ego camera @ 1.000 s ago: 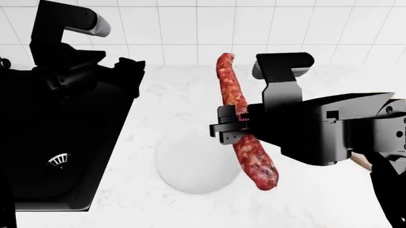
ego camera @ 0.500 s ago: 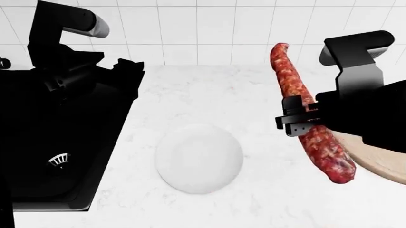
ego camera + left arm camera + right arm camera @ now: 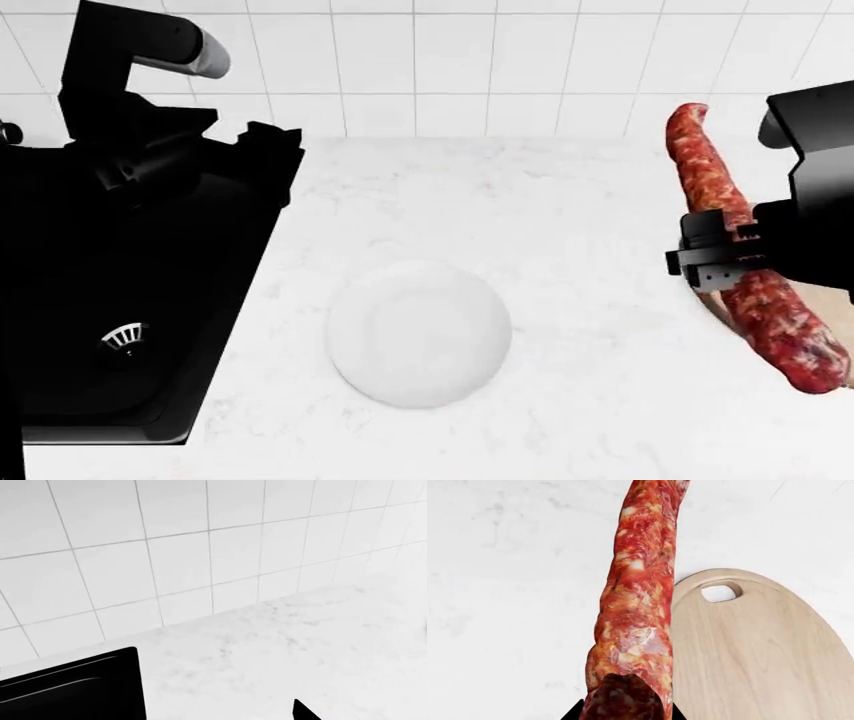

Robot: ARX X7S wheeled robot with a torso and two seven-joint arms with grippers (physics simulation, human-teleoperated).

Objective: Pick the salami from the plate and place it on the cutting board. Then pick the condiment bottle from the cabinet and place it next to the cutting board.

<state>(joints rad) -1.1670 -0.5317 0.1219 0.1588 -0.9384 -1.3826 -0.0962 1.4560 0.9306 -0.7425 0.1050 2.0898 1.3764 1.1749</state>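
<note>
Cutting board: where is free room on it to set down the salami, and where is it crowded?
The cutting board shows bare wood from its handle hole to the wide end. Bare countertop also lies between the plate and the board. The right pincer holds the salami at the board's plate-side edge. The sink side is crowded by the left arm.

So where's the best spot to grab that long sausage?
Probably its middle, where the right gripper is shut on it, coming from the side, across its length. The salami is long, thin and slightly curved, so a middle grip likely keeps both ends balanced.
</note>
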